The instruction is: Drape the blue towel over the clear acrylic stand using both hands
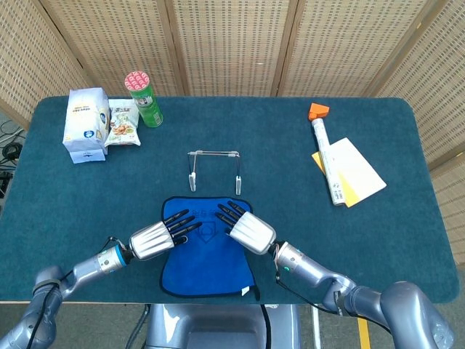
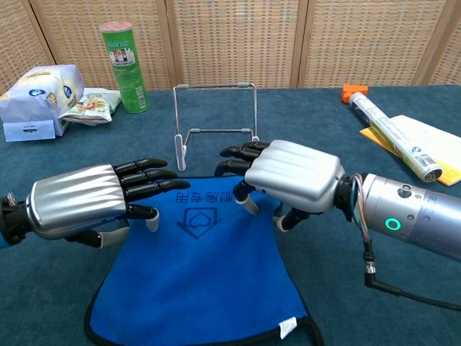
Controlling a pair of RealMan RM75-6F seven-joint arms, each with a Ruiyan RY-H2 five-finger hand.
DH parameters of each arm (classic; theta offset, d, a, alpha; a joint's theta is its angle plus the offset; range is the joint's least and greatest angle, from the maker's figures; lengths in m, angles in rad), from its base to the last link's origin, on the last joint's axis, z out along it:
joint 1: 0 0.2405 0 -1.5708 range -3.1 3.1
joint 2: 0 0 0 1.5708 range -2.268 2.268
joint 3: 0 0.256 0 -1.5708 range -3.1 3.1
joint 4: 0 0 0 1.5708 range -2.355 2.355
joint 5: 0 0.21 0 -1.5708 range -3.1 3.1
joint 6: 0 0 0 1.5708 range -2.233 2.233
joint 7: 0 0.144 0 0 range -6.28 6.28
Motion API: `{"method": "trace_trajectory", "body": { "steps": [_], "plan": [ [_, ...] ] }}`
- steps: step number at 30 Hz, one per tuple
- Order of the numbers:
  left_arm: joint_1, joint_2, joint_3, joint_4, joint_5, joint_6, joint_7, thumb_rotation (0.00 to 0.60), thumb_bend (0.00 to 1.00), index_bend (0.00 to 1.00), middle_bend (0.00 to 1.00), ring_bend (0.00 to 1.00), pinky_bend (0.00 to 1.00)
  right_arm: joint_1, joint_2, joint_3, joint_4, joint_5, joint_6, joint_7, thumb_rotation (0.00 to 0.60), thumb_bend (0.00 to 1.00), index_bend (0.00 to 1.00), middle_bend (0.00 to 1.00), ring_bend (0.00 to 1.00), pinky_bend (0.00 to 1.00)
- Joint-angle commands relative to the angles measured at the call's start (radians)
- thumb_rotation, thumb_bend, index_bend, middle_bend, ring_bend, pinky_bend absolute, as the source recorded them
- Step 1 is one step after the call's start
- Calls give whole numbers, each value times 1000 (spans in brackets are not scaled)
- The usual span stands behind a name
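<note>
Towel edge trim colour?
Black, bordering the blue towel; clearest in the chest view.
</note>
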Motion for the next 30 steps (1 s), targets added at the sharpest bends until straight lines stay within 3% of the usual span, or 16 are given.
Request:
{"method": "trace_trajectory", "body": {
  "steps": [1,4,7,21,30],
  "plan": [
    [0,-2,1,-1,-2,-1,0,600,497,500,0,0,0,-1,1,0,-2,1,1,0,600,414,628,168,13,132],
    [1,-5,1,-2,-5,1,-2,600,494,622,0,0,0,-2,3,1,-4,1,2,0,600,414,628,168,13,132],
    [3,-7,0,-2,-10,2,-4,600,493,681,0,0,0,-3,4,1,-6,2,3,-1,600,414,628,168,13,132],
    [24,-14,-30,-9,-52,39,-29,600,493,693,0,0,0,-17,10,8,-12,7,29,16,600,426,628,169,13,132],
    [8,-9,-96,-34,-113,116,-57,600,499,705,0,0,0,-34,44,55,-85,34,83,20,600,431,628,171,13,132]
  ]
}}
